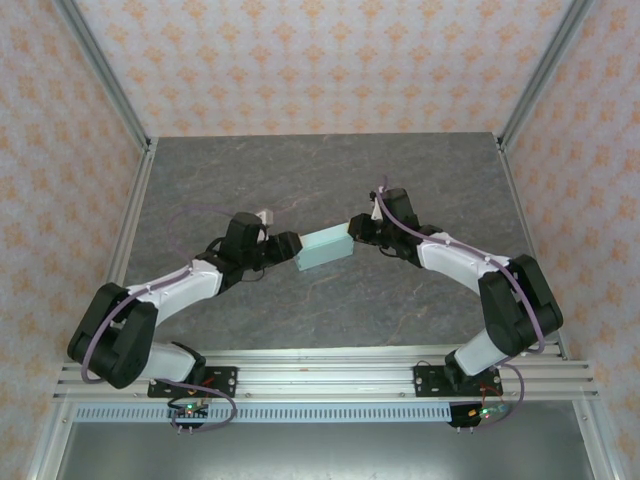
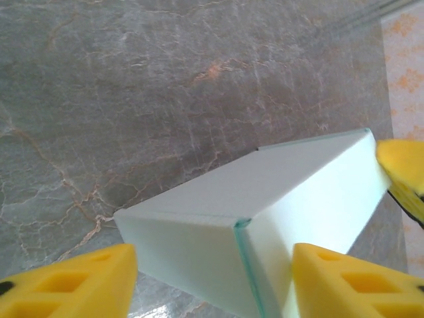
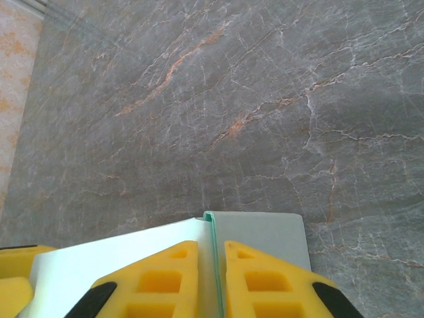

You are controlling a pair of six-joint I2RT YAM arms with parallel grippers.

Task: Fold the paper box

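Non-task items I can log from this station:
- Tabletop: grey marble-look slab with rust and white veining, seen close in both wrist views.
- Walls: peach wallpaper with an orange motif on the back, left and right sides.
- Two aluminium posts in the far corners, leaning outward.
- Aluminium rail along the near edge, with a slotted strip just below it.

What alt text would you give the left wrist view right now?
A pale mint paper box, folded into a rectangular block, sits between the left hand's two yellow fingers, one end toward the camera. Another yellow fingertip meets its far corner; grey veined table lies behind.
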